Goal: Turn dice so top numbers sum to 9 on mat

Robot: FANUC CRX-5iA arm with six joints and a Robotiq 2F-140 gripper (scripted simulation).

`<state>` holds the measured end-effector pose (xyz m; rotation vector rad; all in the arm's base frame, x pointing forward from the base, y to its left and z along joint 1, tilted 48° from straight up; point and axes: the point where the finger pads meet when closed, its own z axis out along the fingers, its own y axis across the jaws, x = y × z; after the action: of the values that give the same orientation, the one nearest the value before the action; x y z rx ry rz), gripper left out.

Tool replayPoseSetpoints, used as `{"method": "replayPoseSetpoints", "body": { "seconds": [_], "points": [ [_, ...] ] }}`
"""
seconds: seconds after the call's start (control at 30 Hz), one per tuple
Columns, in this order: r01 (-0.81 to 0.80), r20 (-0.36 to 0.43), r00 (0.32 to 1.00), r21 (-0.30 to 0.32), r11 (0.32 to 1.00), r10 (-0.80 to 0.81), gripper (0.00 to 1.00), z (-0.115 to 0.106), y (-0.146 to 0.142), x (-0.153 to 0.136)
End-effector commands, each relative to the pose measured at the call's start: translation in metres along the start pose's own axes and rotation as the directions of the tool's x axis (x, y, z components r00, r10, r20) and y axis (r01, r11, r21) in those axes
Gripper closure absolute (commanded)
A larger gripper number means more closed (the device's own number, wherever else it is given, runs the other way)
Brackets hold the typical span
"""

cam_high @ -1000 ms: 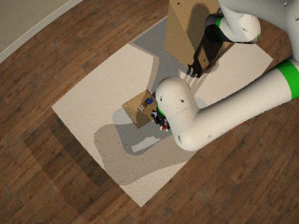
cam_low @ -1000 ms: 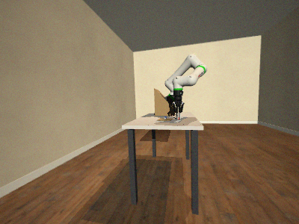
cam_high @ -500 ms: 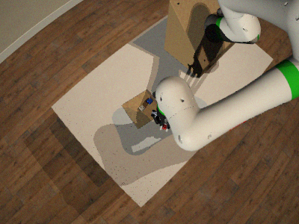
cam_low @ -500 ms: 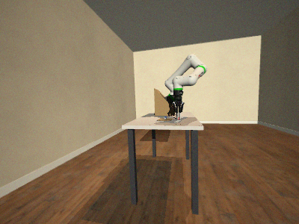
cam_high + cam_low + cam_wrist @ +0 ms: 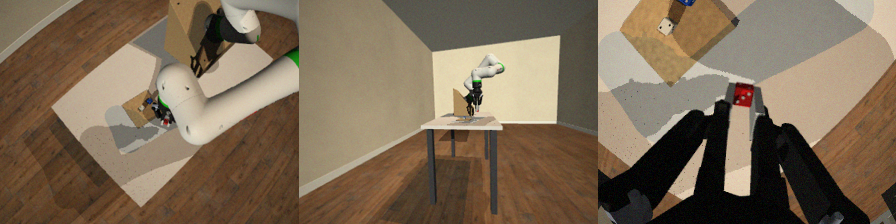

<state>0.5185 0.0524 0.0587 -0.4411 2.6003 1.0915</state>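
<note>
You are holding the red die (image 5: 166, 121) (image 5: 478, 110) (image 5: 743, 95) between the fingertips of the end effector (image 5: 167, 119) (image 5: 478, 109) (image 5: 742, 95), which is standing nearly closed, with only the die's width between its pads. You are carrying it above the desk (image 5: 93, 80) (image 5: 461, 127) (image 5: 798, 107), beside the tan mat (image 5: 139, 121) (image 5: 462, 119) (image 5: 673, 62) rather than over it. In the wrist view the white die (image 5: 141, 108) (image 5: 666, 26) and the blue die (image 5: 149, 101) (image 5: 687, 1) are resting on the mat, toward its far side from the grip.

You are probably handling something light, hard and stiff, so a modest squeeze should be enough; smooth faces may be letting it slip or pivot if the pads are meeting it unevenly. You are best keeping hold of two opposite side faces, at mid-height, leaving the bottom face free to settle flat. If you are turning it, you are relying on that grip staying square. The mat is looking thin and possibly pliable, so you are wanting a gentle, level set-down, without dragging its edge or nudging the other dice.
</note>
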Motion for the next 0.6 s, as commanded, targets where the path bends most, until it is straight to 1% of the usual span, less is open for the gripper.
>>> {"method": "replayPoseSetpoints", "body": {
  "seconds": [0.0,0.17,0.47,0.53,0.57],
  "points": [
    [0.0,0.0,1.0,0.0,1.0,0.0,0.91,-0.011,0.0,0.0],
    [0.0,0.0,1.0,0.0,1.0,0.0,0.91,-0.021,0.0,0.0],
    [0.003,0.0,1.0,0.0,1.0,-0.003,0.91,-0.021,0.0,0.0],
    [0.058,0.0,0.998,0.0,0.998,-0.058,0.91,-0.019,0.001,-0.001],
    [0.058,0.0,0.998,0.0,0.998,-0.058,0.91,-0.019,0.001,-0.001]
  ]
}}
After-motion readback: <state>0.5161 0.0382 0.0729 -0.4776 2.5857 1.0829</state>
